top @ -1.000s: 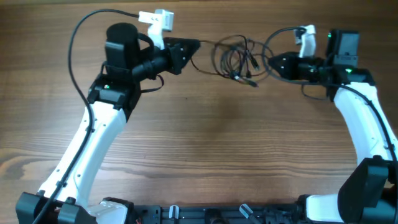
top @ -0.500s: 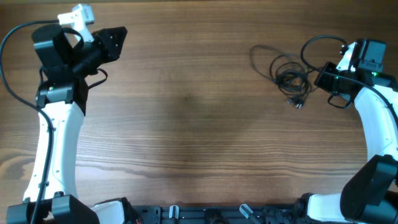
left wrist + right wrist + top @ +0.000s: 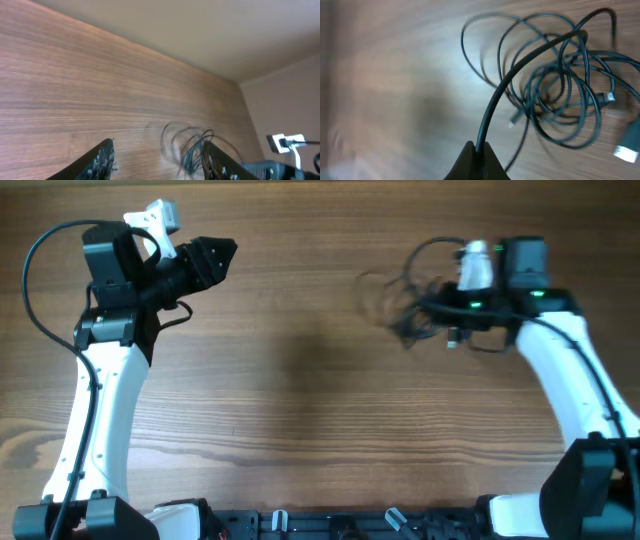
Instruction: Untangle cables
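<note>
A tangle of thin black cables is sitting over the far right part of the brown wood-grain worktop, just left of the right arm's black two-finger tool. In the overhead view it is showing up smeared, so individual strands are hard to follow there. The right tool is pointing left into the bundle. In the right wrist view its fingers are pressing together to a narrow point, and they are pinching one black strand that is running up and to the right from the tips into the knot. The cables are spreading there as several overlapping loops, with one wide loop reaching out to the left. A small pale plug is showing at the lower right edge. Whether the loops are resting flat on the wood or hanging a little above it cannot be told.

The left tool is sitting well apart from the bundle at the far left, pointing right towards it. In the left wrist view its two black fingers are standing wide apart, gripping nothing, with only wood beneath them, and the cables are appearing as a blur far ahead.
</note>
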`<control>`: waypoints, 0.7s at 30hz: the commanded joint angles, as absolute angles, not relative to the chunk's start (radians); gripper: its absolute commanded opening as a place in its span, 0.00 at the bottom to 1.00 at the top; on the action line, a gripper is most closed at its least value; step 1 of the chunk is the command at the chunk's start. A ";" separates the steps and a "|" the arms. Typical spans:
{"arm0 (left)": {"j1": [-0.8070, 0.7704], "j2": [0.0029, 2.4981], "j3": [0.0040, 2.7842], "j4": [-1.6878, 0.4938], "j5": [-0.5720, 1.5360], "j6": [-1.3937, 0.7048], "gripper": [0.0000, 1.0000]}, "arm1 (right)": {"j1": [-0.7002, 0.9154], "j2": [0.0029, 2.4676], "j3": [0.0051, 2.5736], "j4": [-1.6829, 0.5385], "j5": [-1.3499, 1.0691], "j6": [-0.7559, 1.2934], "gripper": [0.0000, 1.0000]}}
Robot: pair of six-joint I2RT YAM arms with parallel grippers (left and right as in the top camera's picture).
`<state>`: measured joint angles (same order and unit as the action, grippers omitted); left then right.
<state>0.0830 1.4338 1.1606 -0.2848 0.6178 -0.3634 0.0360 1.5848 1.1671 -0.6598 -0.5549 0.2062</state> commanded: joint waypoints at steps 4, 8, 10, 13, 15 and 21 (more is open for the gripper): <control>0.083 1.435 1.178 -0.337 0.563 -0.291 0.57 | 0.397 1.585 1.249 -0.616 -0.570 0.237 0.04; 0.082 1.436 1.178 -0.365 0.564 -0.291 0.55 | 0.308 1.561 1.263 -0.664 -0.423 0.290 0.04; 0.079 1.436 1.178 -0.388 0.568 -0.291 0.56 | 0.229 1.561 1.263 -0.694 -0.368 0.290 0.04; 0.038 1.437 1.178 -0.424 0.575 -0.249 0.56 | 0.135 1.561 1.263 -0.649 -0.366 0.262 0.04; -0.026 1.443 1.177 -0.444 0.579 -0.239 0.56 | 0.113 1.561 1.263 -0.610 -0.366 0.263 0.04; -0.220 1.545 1.177 -0.384 0.578 -0.211 0.72 | 0.113 1.561 1.263 -0.616 -0.428 0.261 0.04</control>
